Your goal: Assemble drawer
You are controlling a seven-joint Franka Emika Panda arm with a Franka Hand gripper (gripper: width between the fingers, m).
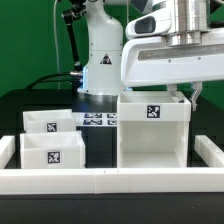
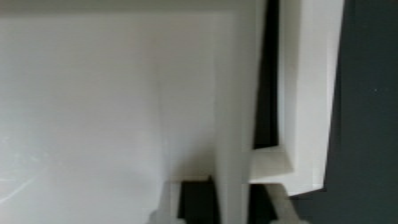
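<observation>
Presently on the table, itemised:

1. Housing (image 1: 152, 138): a tall white open-top box, upright, on the exterior view's right. It carried one black-and-white square tag on the face turned to the camera, and its foot stood just behind the front run of the border wall (image 1: 110, 181).

2. Rear tray (image 1: 48, 123): a low white open-top box with a tag on its near face, on the exterior view's left, apart from the housing.

3. Front tray (image 1: 50, 154): the same make, with a tag on its near face. It sat directly in front of the rear tray, close enough that they may have touched, with a dark gap between it and the housing.

4. Gripper (image 1: 194, 97): it hung over the housing's side wall on the exterior view's right, with one white finger showing just outside the rim. In the wrist view the gripper (image 2: 249, 175) had its jaws drawn nearly together. The thin upright edge of the housing (image 2: 107, 100) wall lay against the white finger (image 2: 306, 120), so it appeared to be pinched on that wall.

5. Marker board (image 1: 100, 121): it lay flat on the black table (image 1: 206, 128) between the trays and the housing, partly hidden by them.

6. Arm (image 1: 100, 55): its white base stood behind the parts.
</observation>
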